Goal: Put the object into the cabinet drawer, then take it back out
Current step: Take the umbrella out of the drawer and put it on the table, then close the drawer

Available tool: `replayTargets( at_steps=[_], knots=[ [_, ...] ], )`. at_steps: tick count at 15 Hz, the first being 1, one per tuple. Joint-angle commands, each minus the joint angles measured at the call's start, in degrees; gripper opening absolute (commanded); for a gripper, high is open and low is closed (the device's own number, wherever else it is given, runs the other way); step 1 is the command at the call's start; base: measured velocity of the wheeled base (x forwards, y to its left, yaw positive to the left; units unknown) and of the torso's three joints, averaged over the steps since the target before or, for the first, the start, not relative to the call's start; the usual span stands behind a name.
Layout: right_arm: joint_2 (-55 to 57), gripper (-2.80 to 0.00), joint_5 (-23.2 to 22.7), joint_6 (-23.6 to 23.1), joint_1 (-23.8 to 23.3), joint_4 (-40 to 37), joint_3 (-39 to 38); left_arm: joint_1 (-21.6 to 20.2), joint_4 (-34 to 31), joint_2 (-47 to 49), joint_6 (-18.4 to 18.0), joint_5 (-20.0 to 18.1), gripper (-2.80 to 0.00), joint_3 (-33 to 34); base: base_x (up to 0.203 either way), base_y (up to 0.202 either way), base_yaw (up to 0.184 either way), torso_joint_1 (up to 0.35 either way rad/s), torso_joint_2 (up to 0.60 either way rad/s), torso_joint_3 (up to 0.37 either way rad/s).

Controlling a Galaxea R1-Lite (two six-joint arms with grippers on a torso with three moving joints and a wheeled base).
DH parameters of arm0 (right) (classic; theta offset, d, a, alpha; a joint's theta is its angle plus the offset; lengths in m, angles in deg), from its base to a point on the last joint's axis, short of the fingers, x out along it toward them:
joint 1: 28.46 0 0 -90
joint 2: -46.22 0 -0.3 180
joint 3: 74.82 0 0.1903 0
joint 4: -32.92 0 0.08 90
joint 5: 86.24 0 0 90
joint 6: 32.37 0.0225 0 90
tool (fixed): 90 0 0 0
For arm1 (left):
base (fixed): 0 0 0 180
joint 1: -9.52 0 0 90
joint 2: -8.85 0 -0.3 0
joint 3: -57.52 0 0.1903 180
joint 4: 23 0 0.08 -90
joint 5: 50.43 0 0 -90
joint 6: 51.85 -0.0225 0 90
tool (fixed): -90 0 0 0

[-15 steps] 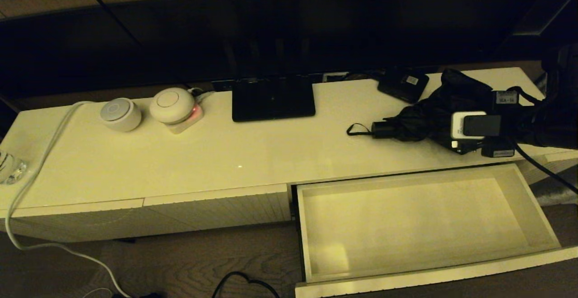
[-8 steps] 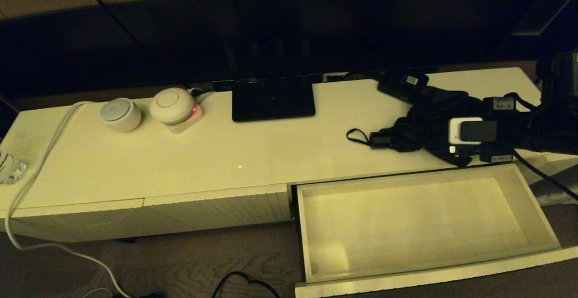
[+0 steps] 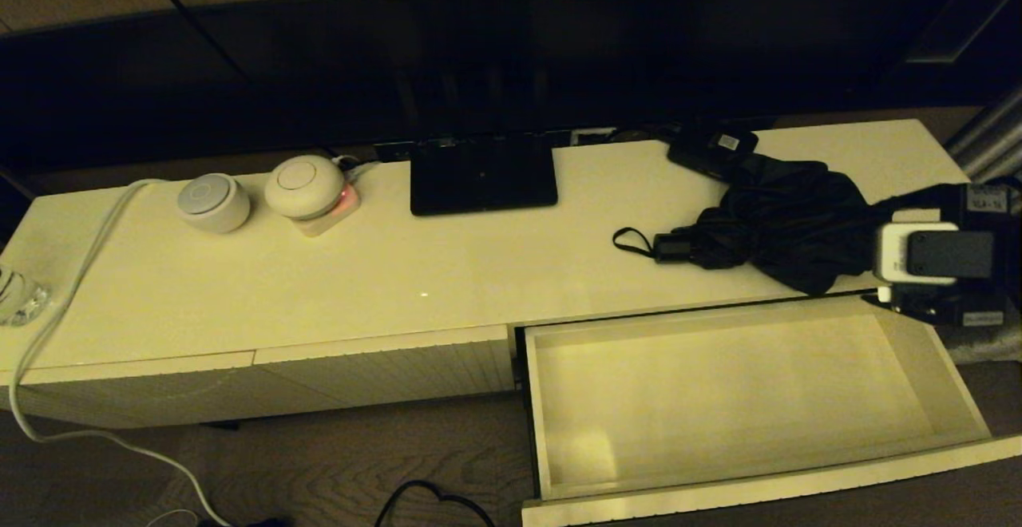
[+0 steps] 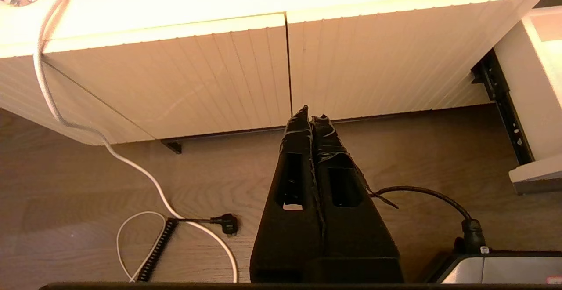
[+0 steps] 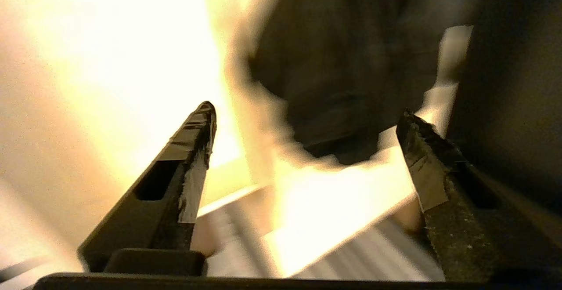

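The umbrella (image 3: 786,219) lies at the table (image 3: 319,287) edge behind the open drawer (image 3: 750,399); right gripper (image 5: 307,123) beside it, jaws open and empty; left gripper (image 4: 311,114) jaws closed.

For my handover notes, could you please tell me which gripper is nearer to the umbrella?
Right. The open right gripper sits just beside the umbrella on the cabinet top; the shut left gripper hangs low by the closed drawer fronts, far off.

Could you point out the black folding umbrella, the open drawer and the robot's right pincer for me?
Black folding umbrella (image 3: 786,219): head view, on its bunched fabric.
Open cream drawer (image 3: 722,387): head view, on its bare floor.
Right pincer (image 5: 303,145): right wrist view, midway between its spread fingertips.
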Motion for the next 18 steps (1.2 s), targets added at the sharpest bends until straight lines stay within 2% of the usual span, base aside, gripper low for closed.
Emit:
replayTargets(
  at_steps=[1,4,8,12,16,18],
  knots=[
    [-8.5,-2.80,-0.6,0.9,0.0,-3.8,-7.1,0.0,0.0,0.0,0.0,0.0,-2.80,0.2,0.000,0.000,0.000,0.000,0.00,0.000],
    [-12.6,-2.80,-2.0,4.4,0.7,-5.0,-15.9,0.0,0.0,0.0,0.0,0.0,-2.80,0.2,0.000,0.000,0.000,0.000,0.00,0.000],
    [-13.8,-2.80,-6.2,7.4,5.2,-5.2,-27.7,0.0,0.0,0.0,0.0,0.0,-2.80,0.2,0.000,0.000,0.000,0.000,0.00,0.000],
    [-11.9,-2.80,-14.3,7.2,7.0,-5.5,-37.9,0.0,0.0,0.0,0.0,0.0,-2.80,0.2,0.000,0.000,0.000,0.000,0.00,0.000],
    [-3.6,-2.80,-15.5,7.1,7.5,-3.7,-41.8,0.0,0.0,0.0,0.0,0.0,-2.80,0.2,0.000,0.000,0.000,0.000,0.00,0.000],
    [1.6,-2.80,-15.5,7.1,7.4,0.2,-42.5,0.0,0.0,0.0,0.0,0.0,-2.80,0.2,0.000,0.000,0.000,0.000,0.00,0.000]
  ],
)
